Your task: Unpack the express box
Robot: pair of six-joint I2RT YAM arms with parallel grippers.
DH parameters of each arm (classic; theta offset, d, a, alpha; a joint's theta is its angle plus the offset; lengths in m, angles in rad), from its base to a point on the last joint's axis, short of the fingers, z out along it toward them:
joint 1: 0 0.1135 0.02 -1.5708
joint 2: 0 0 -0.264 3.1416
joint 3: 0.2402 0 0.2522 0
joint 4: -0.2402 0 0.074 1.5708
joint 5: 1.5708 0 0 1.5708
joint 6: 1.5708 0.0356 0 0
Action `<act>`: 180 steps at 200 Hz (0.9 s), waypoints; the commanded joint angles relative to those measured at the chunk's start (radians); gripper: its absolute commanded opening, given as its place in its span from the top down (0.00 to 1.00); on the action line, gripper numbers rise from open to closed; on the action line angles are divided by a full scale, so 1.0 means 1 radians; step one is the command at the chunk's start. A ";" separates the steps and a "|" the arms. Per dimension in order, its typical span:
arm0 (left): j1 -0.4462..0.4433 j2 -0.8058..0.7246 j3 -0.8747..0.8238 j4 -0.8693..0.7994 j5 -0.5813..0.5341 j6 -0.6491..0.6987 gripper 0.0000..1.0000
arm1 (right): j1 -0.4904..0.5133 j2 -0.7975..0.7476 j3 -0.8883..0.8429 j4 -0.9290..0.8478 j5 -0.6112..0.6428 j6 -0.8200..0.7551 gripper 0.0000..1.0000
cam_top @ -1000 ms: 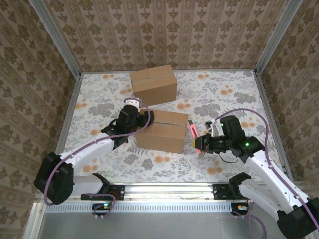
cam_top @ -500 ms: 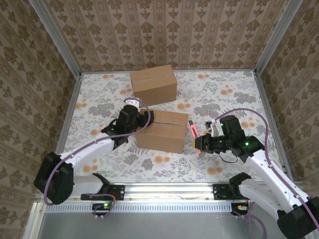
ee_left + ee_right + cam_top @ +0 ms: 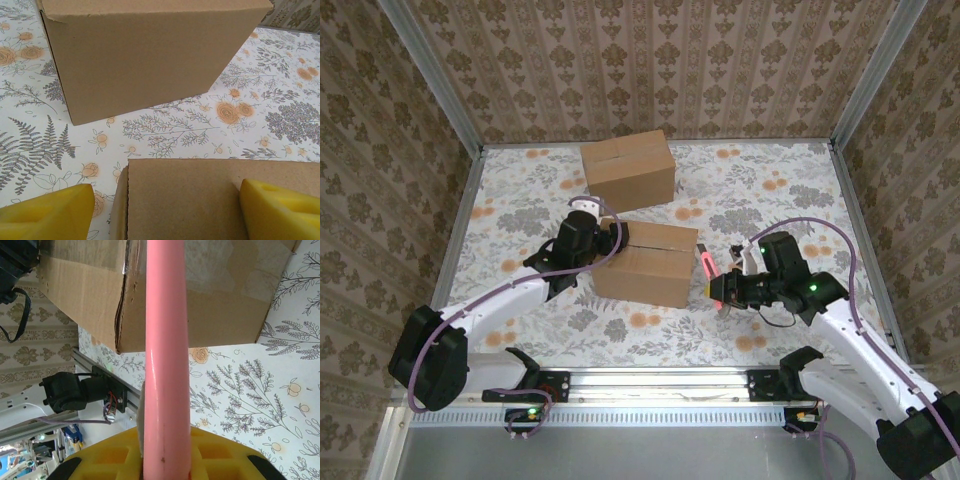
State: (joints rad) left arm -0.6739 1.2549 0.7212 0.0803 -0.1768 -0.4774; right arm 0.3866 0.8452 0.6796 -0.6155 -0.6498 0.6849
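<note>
While near box lies between arms, top view: left gripper at its left end; right gripper w/ pink tool just off its right end; far box apart.
Left wrist: fingers wide, astride near box; contact unclear. Rec. close to brace.
Right wrist: narrow grip, clamped on pink tool; rec. aim tip at tape, cut shallow.

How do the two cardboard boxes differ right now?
The near box sits between the arms, the left gripper open with its fingers astride its left end; the far box stands alone, untouched. The right gripper holds a pink tool by the near box, not the far one. Both are plain brown, closed.
</note>
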 commanded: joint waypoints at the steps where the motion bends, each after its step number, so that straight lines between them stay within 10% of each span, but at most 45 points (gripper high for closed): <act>1: -0.013 0.062 -0.062 -0.198 0.009 0.028 0.24 | 0.017 0.008 0.006 0.027 -0.008 0.002 1.00; 180: -0.025 0.119 -0.160 -0.122 0.020 -0.036 0.25 | 0.095 -0.066 -0.061 0.103 0.005 0.121 1.00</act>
State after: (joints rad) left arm -0.6811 1.2617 0.6525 0.2073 -0.1806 -0.4950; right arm 0.4538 0.7902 0.6323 -0.5552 -0.6159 0.7849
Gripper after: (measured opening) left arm 0.756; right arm 0.199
